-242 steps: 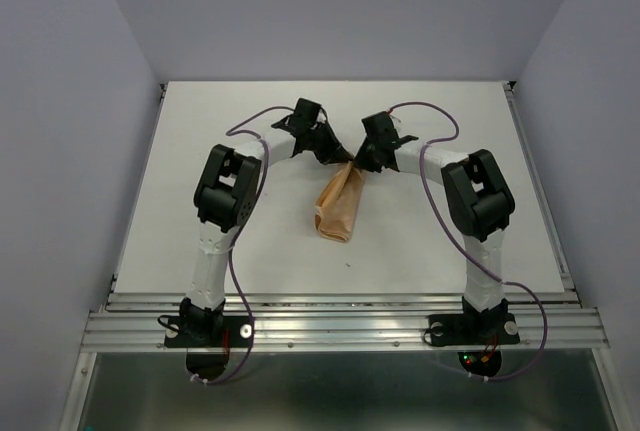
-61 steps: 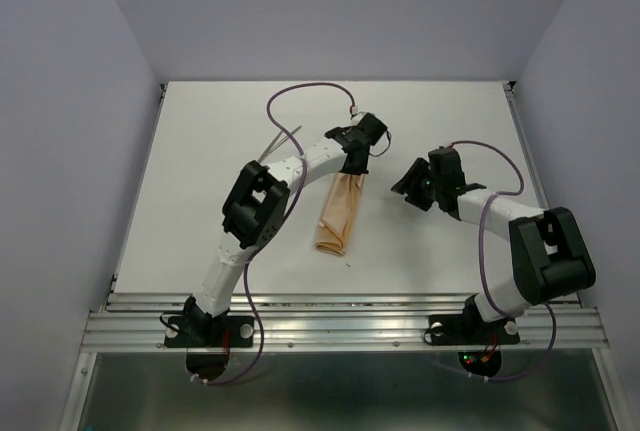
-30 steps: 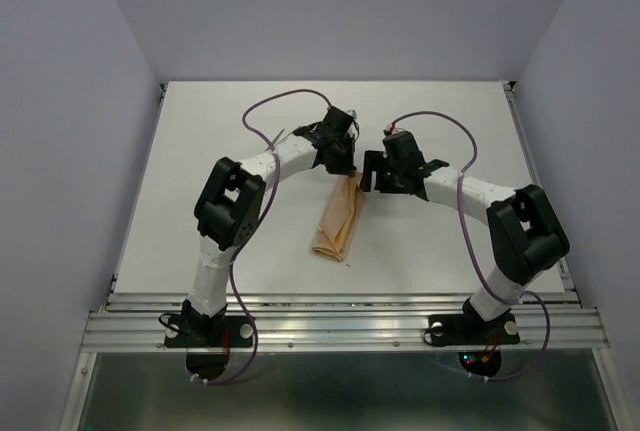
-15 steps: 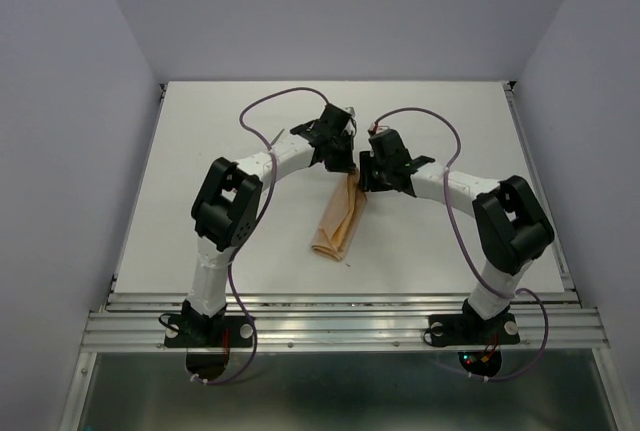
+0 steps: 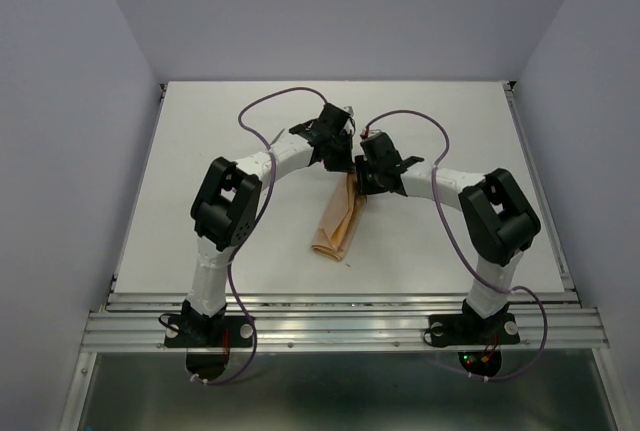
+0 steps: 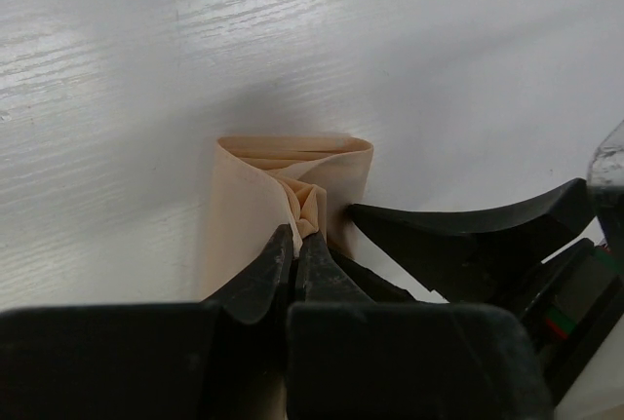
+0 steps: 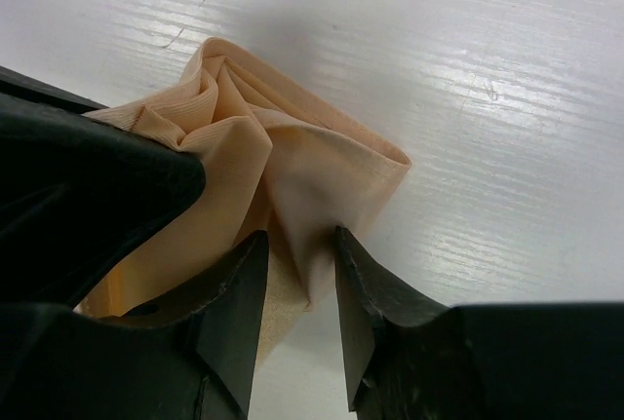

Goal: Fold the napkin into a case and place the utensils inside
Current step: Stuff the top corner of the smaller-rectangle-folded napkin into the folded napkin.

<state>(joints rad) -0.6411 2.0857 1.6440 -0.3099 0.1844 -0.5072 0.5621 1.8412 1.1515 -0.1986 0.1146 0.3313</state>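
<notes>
Right claw, swung in from the right, is now part open at the far end of the case; left claw clamps an inner fold beside it, on the white surface.

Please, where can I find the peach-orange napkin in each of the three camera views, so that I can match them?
Top external: the napkin lies mid-table, a narrow strip running from the left gripper toward the near edge.
Left wrist: the napkin is at centre, its folded end up.
Right wrist: the napkin is bunched, left of centre.
Shared landmark: the left gripper, shut on the napkin's far end.
</notes>
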